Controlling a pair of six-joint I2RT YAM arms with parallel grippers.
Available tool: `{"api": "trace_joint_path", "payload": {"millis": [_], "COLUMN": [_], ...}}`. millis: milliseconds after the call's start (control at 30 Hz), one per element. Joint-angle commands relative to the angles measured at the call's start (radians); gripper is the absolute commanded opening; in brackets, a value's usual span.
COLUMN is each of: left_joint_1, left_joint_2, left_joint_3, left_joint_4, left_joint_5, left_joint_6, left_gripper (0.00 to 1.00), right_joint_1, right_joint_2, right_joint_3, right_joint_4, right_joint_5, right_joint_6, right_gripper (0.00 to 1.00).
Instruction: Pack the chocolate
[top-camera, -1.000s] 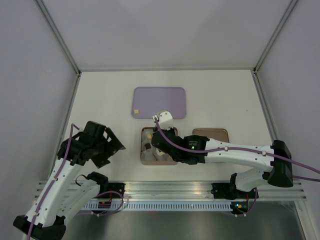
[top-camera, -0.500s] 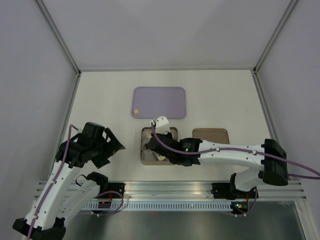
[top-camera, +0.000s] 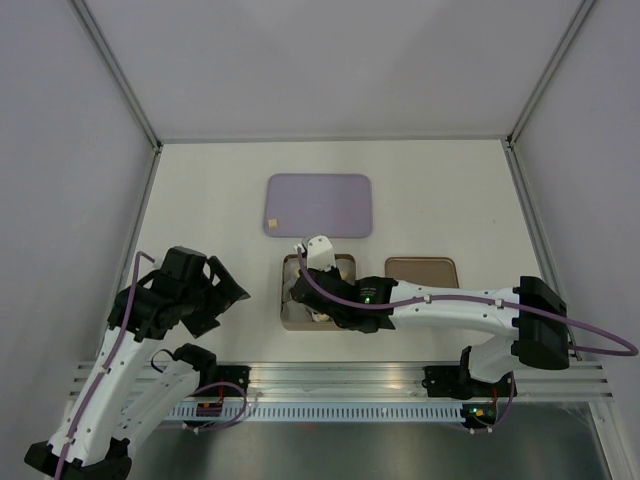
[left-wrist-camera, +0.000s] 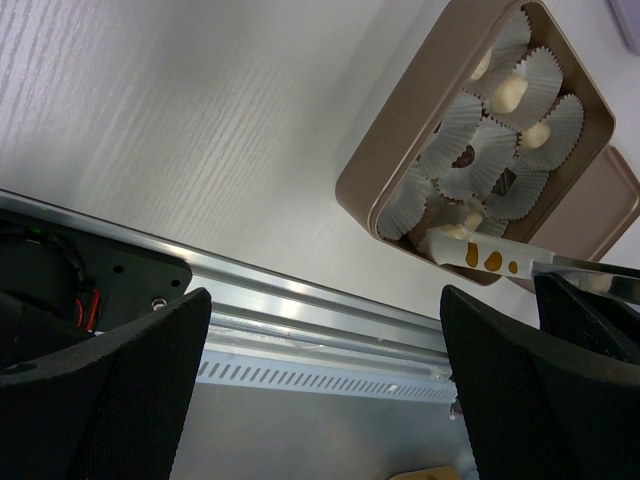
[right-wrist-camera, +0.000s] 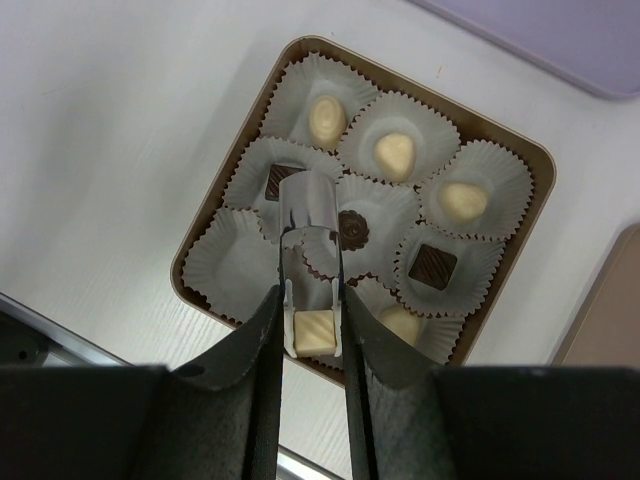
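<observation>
The brown box (right-wrist-camera: 189, 283) holds white paper cups with pale chocolates (right-wrist-camera: 397, 153) and dark chocolates (right-wrist-camera: 436, 264). My right gripper (right-wrist-camera: 312, 300) is shut on a metal tong tool (right-wrist-camera: 308, 205). The tool's white tips pinch a pale square chocolate (right-wrist-camera: 313, 331) over the box's near row, beside an empty cup (right-wrist-camera: 225, 265). In the top view the right gripper (top-camera: 312, 290) sits over the box (top-camera: 287, 322). One pale tan cube (top-camera: 271, 222) lies on the purple tray (top-camera: 330, 200). My left gripper (top-camera: 232, 285) is open and empty, left of the box; its wrist view (left-wrist-camera: 325, 390) shows the box (left-wrist-camera: 362, 190).
The flat brown lid (top-camera: 421, 270) lies right of the box. The aluminium rail (top-camera: 340, 375) runs along the near edge. Grey walls enclose the table on three sides.
My right gripper has moved a little lower over the box with the tool and chocolate. The left arm has shifted only slightly.
</observation>
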Motion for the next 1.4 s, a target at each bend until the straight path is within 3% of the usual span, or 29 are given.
{"api": "trace_joint_path", "payload": {"millis": [0, 1367], "left_joint_1": [-0.003, -0.003], "left_joint_2": [-0.007, -0.02], "left_joint_3": [-0.003, -0.014], "left_joint_4": [0.013, 0.002], "left_joint_5": [0.003, -0.003], "left_joint_6": [-0.004, -0.024], "left_gripper": [1.0, 1.0], "right_joint_1": [0.007, 0.001], "right_joint_2": [0.009, 0.079], "right_joint_3": [0.006, 0.084], "right_joint_4": [0.027, 0.047], "right_joint_5": [-0.006, 0.094], "right_joint_6": [0.02, 0.03], "right_gripper": [0.18, 0.18]}}
